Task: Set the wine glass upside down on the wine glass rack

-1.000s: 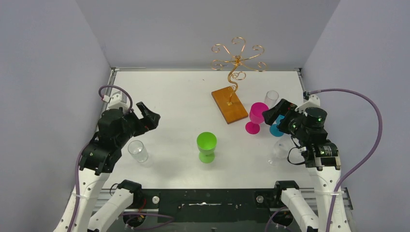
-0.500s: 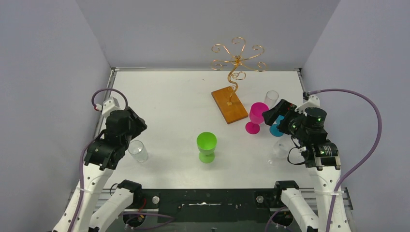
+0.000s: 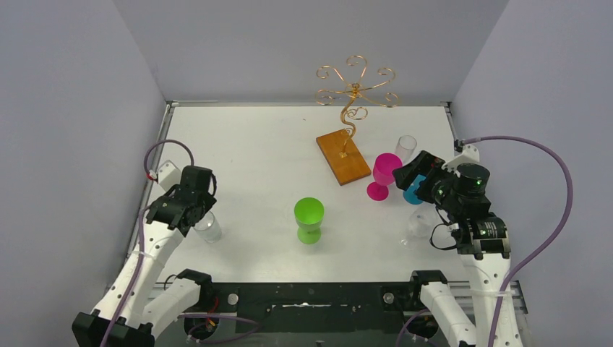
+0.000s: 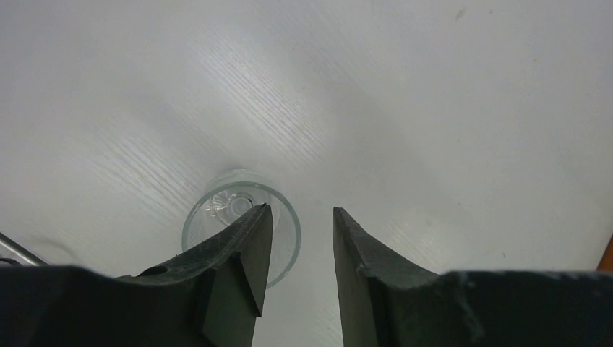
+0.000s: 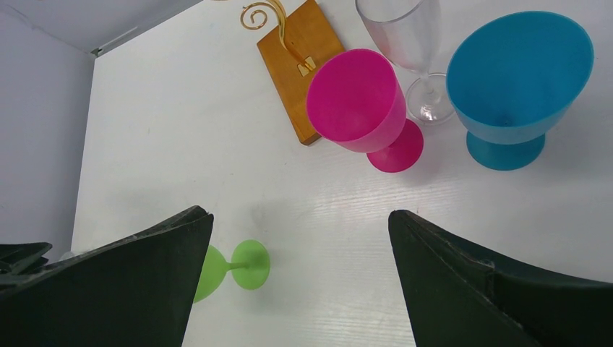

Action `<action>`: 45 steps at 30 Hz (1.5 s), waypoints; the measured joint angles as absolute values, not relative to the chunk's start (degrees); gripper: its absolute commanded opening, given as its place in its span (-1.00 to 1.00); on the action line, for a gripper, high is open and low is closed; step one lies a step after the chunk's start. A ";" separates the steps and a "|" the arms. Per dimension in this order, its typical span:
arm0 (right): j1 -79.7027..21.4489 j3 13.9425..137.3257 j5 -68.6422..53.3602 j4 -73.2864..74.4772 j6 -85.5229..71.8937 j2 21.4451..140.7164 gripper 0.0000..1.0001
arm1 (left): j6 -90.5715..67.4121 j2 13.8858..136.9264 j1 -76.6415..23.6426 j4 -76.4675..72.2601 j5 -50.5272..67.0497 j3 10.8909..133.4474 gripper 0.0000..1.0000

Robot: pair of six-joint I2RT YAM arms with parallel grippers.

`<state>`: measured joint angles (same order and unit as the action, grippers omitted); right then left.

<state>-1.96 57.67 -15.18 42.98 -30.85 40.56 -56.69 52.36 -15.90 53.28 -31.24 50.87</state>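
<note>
A clear wine glass (image 3: 207,228) stands upright at the near left. My left gripper (image 3: 200,208) hovers over it, pointing down. In the left wrist view the left gripper (image 4: 301,208) has a narrow gap between its jaws. One finger (image 4: 246,238) hangs over the mouth of the clear glass (image 4: 220,206), and the glass's right rim shows in the gap. The wine glass rack (image 3: 354,90), gold wire on a wooden base (image 3: 343,156), stands at the back. My right gripper (image 3: 408,170) is wide open beside the coloured glasses, and between its fingertips (image 5: 300,213) its wrist view shows table and the foot of the green glass.
A green glass (image 3: 309,219) stands mid-table. A magenta glass (image 3: 383,176), a blue one (image 3: 414,189) and a clear flute (image 3: 405,148) cluster right of the rack base (image 5: 296,61). Another clear glass (image 3: 418,225) stands under the right arm. Grey walls enclose the table.
My left arm has swung to the front and down from mid-left until it is over the clear glass, and its jaws have narrowed a lot. The right arm has stayed still.
</note>
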 measured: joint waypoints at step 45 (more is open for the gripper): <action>-15.57 51.44 -20.38 30.63 -29.02 43.33 0.71 | -33.93 48.25 -14.15 37.78 -8.91 46.52 -1.00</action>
<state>-15.57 51.44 -20.38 30.63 -29.02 43.33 -33.93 48.25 -14.15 37.78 -8.91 46.52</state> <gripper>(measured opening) 0.867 0.051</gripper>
